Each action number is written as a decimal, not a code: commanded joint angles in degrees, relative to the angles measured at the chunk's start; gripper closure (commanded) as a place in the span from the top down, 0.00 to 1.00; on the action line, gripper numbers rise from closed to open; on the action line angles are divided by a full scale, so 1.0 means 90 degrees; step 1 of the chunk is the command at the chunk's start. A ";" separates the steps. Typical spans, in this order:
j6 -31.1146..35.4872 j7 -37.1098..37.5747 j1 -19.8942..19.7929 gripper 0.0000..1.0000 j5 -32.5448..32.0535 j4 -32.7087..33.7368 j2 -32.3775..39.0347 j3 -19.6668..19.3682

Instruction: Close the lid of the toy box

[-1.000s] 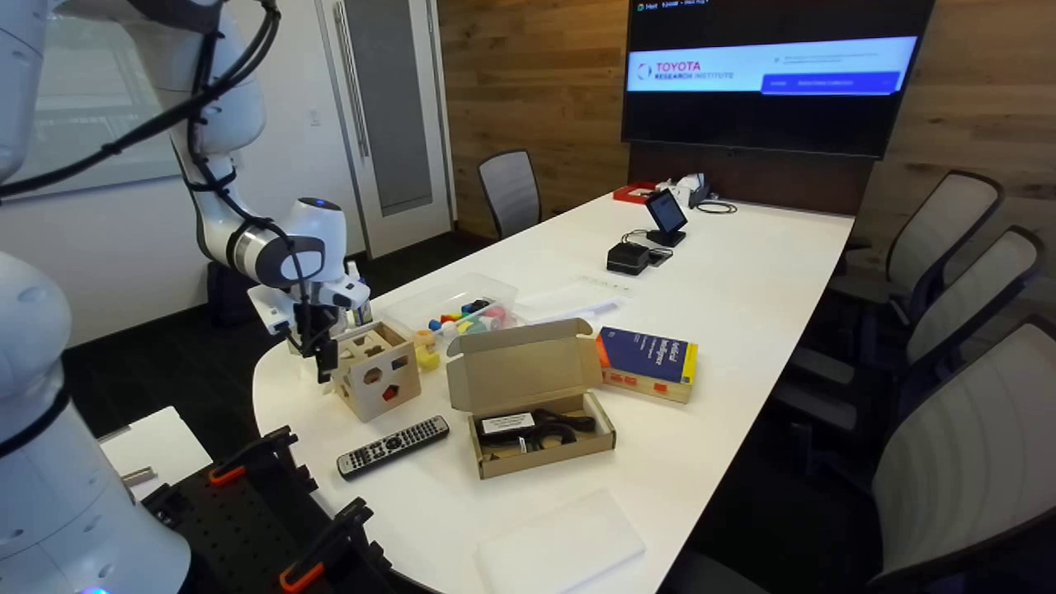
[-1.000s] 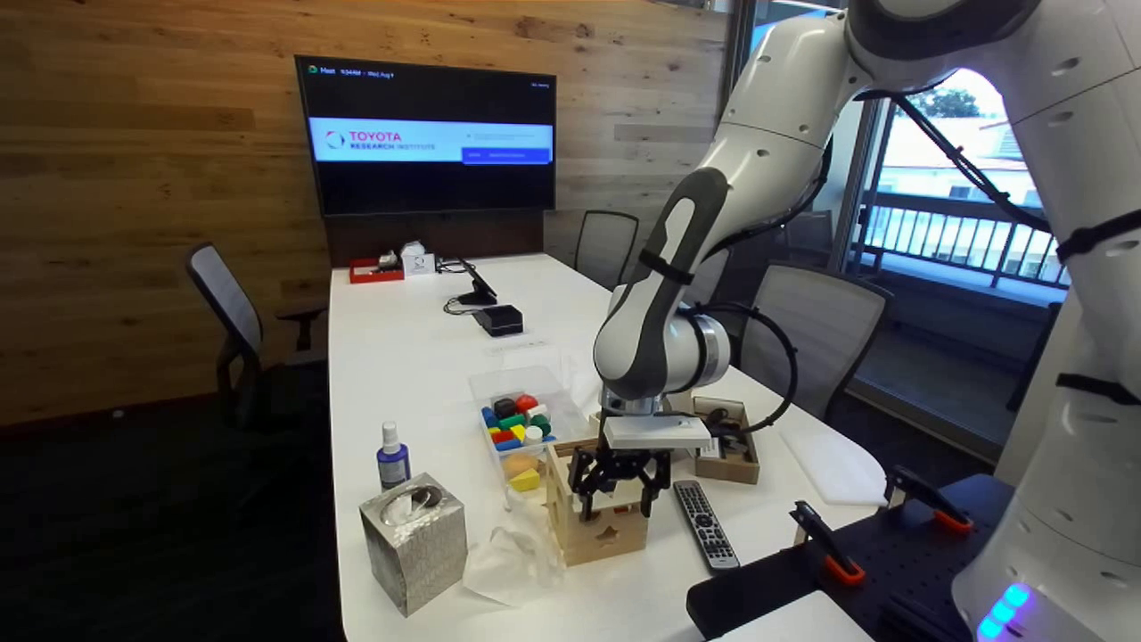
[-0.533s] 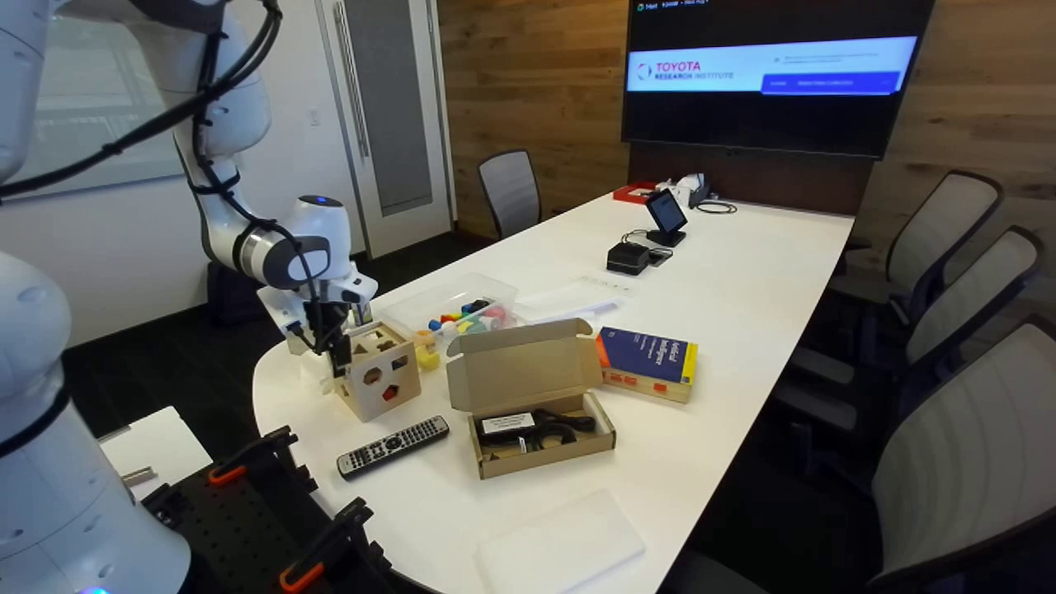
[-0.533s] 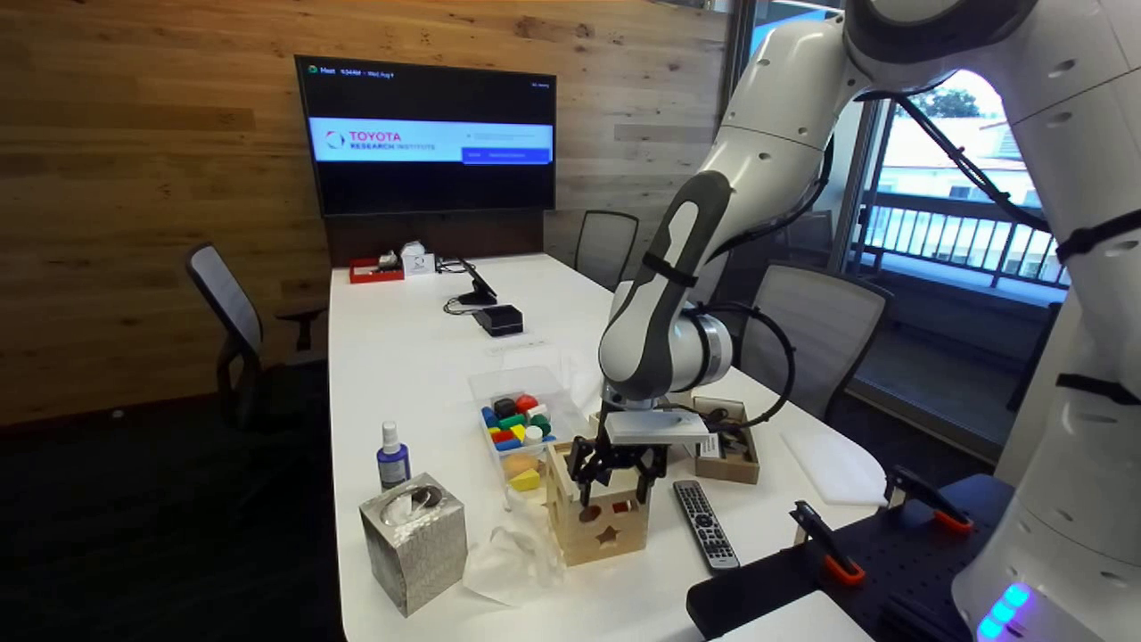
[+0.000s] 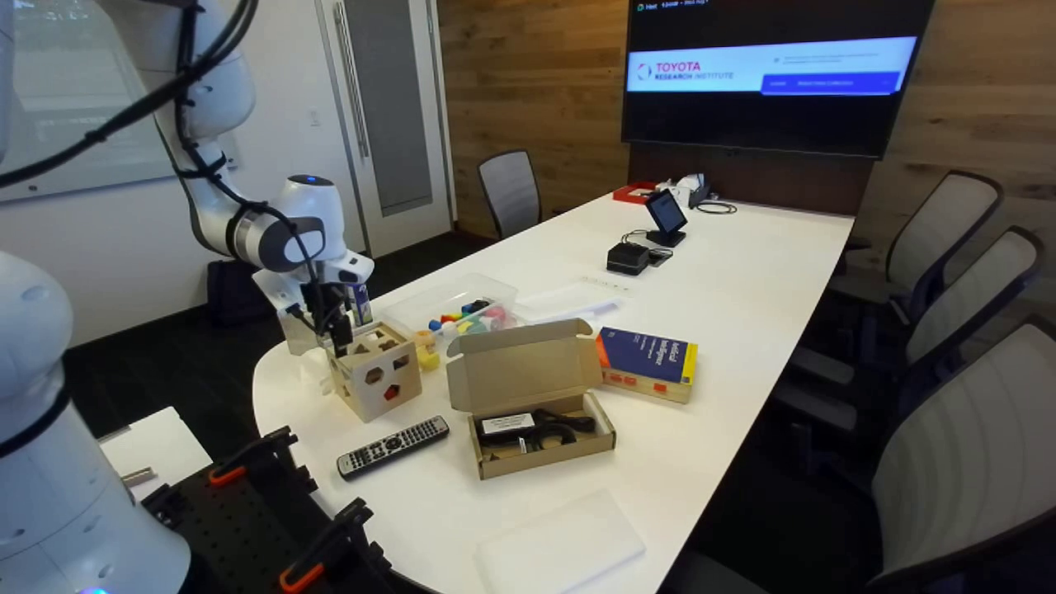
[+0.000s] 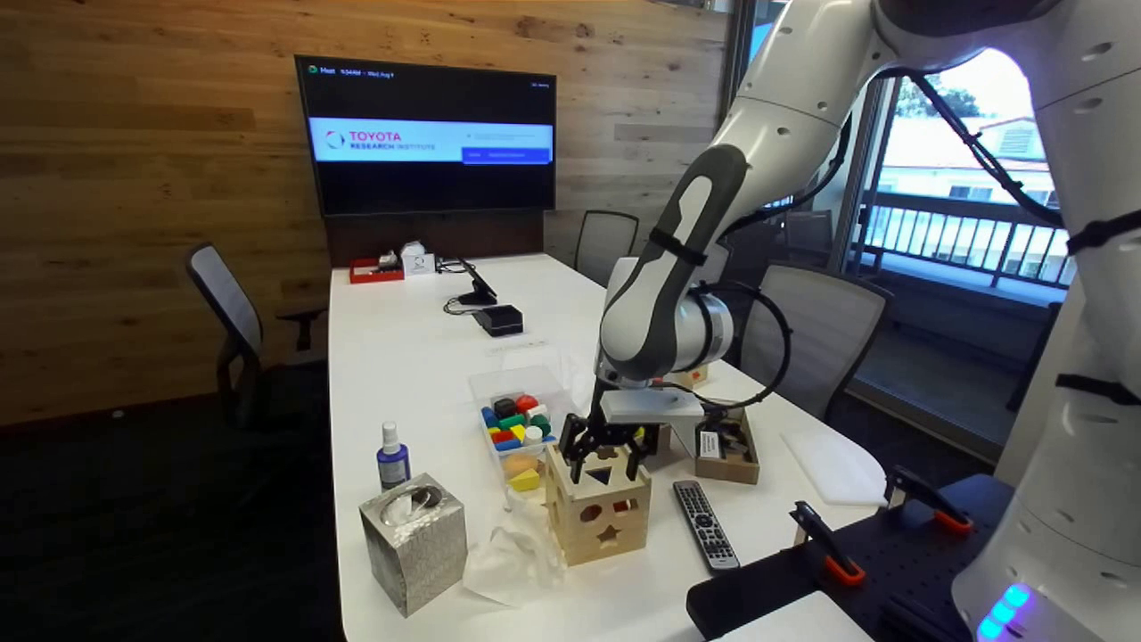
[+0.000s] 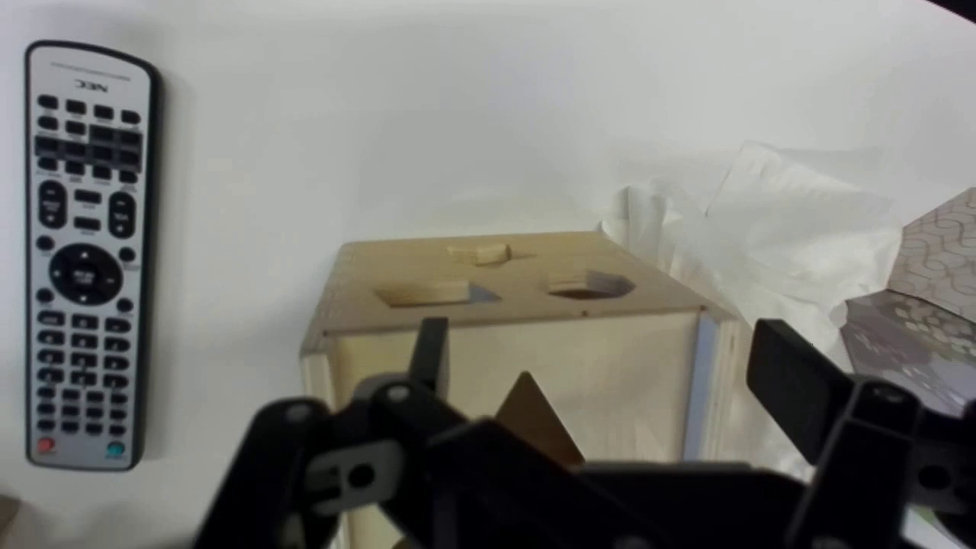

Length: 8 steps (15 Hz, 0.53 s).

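Observation:
The toy box (image 5: 363,400) is a pale wooden cube with cut-outs on its sides, standing on the white table. It also shows in an exterior view (image 6: 579,537) and in the wrist view (image 7: 526,284). The lid (image 6: 615,488), a pale panel with a triangular hole, lies across its top between the side walls. In the wrist view the lid (image 7: 610,389) has a narrow strip of gap along its right edge. My gripper (image 6: 605,474) is open and empty just above the lid, fingers pointing down. In the wrist view the gripper (image 7: 602,354) hides the lid's lower part.
A remote (image 6: 706,526) lies beside the toy box. An open cardboard box (image 5: 528,363) with cables stands nearby. A clear bin (image 6: 490,450) of coloured blocks is behind. A tissue box (image 6: 414,548), a spray bottle (image 6: 392,464) and a crumpled tissue (image 6: 513,566) lie on the other side.
My gripper has risen a little and is now above the toy box's top. The lid's triangular hole now shows between the fingers. The toy box has hardly moved.

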 commanded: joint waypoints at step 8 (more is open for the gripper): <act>-0.2627 0.0939 -0.0373 1.00 -0.2043 0.0137 -0.2648 -0.0318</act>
